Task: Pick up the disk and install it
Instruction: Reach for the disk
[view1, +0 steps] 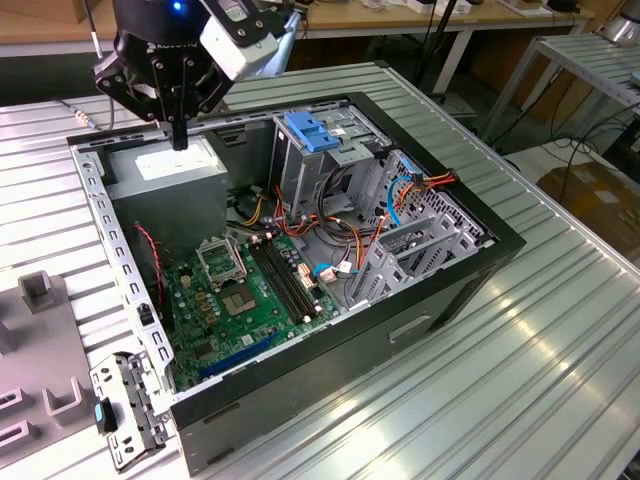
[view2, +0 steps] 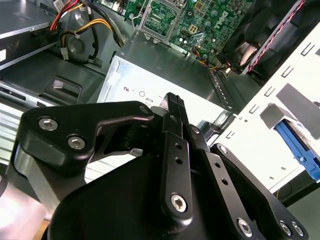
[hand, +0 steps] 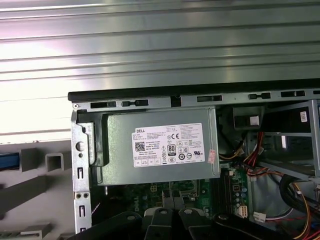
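Observation:
My gripper (view1: 180, 140) hangs over the back corner of the open computer case (view1: 470, 262) at the exterior view's left. It is just above the grey power-supply box (view1: 165, 172) with the white label. The black fingers (view2: 172, 102) are shut together with nothing between them. Outside the case wall, a blue plastic edge (view2: 300, 150) shows by the grey fixtures, also seen as a blue strip (hand: 9, 160). I cannot tell whether this is the disk. The grey drive cage (view1: 325, 165) with a blue clip (view1: 310, 130) on top stands inside the case.
The green motherboard (view1: 240, 300) lies on the case floor, with red, orange and blue cables (view1: 400, 200) to the exterior view's right. Grey fixture blocks (view1: 40, 290) and a white metal bracket (view1: 125, 410) lie on the ribbed table (view1: 560, 380) outside the case.

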